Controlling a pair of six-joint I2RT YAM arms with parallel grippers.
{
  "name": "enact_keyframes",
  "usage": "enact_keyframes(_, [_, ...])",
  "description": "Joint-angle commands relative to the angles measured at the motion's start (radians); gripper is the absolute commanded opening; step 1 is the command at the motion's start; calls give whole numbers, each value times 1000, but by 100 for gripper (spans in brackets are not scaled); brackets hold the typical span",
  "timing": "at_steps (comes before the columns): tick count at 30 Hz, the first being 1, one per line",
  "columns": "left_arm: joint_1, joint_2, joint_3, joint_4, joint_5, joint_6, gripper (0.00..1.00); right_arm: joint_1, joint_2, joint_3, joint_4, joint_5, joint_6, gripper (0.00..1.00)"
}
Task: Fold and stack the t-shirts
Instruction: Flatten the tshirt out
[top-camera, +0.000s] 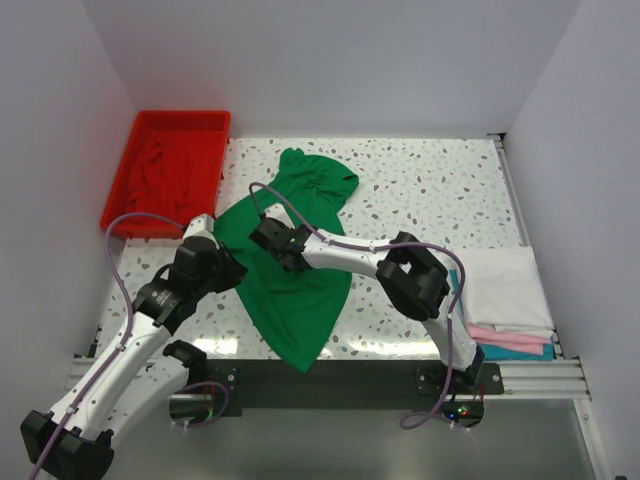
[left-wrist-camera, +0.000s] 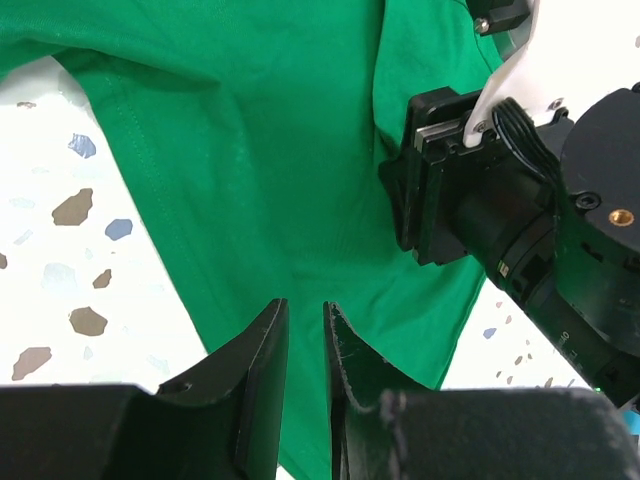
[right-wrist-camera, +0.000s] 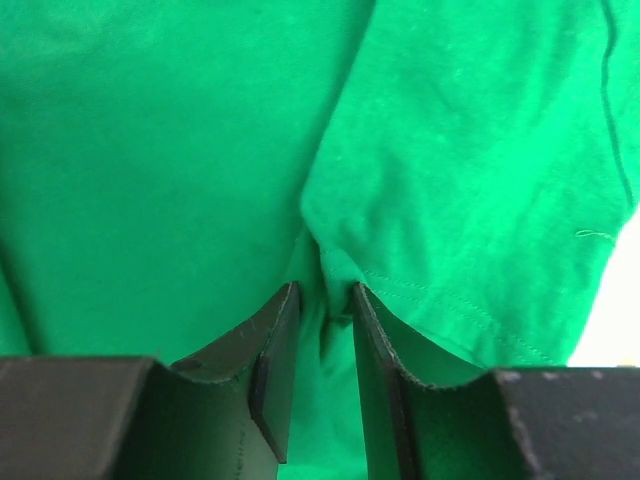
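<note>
Green t-shirt (top-camera: 300, 290) in the centre of the top view, rumpled on the speckled bench (top-camera: 430, 190), its lower end over the bench's near edge. Right gripper (top-camera: 258, 233) low on the upper middle of the cloth. In the right wrist view, fingers (right-wrist-camera: 275, 340) closing around a raised fold of green, not yet shut on it. Left gripper (top-camera: 232, 272) at the shirt's left border, just beside the right one. In the left wrist view, fingers (left-wrist-camera: 262, 370) nearly together over the green with a thin slit between; cannot tell whether any cloth is caught there. At the right edge of the frame, a folded stack: white t-shirt (top-camera: 505, 285) on top, pink t-shirt (top-camera: 510, 340) under it, teal t-shirt (top-camera: 520, 352) lowest. Upper left, red tray (top-camera: 180, 115) with red cloth inside.
</note>
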Motion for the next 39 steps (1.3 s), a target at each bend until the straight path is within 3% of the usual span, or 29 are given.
enact_keyframes(1, [-4, 2, -7, 9, 9, -7, 25, -2, 19, 61, -9, 66, 0, 31])
enact_keyframes(4, [-4, 5, -10, 12, 18, 1, 26, 0, 21, 59, 1, 49, 1, 24])
enact_keyframes(11, [-4, 20, -29, 35, 75, 12, 29, -2, -7, 47, 22, 44, 6, 24])
enact_keyframes(18, [-17, 28, -87, 74, 130, -5, 29, -37, -35, 12, 51, 3, 26, 1])
enact_keyframes(23, [-65, 28, -124, 84, 140, -39, 28, -78, -97, -46, 71, -11, 49, 0])
enact_keyframes(29, [-249, 95, -121, 95, 86, -83, 25, -176, -232, -158, 73, -3, 67, 0])
enact_keyframes(39, [-638, 333, -12, 129, 8, -105, 30, -498, -631, -497, 85, -43, 123, 0])
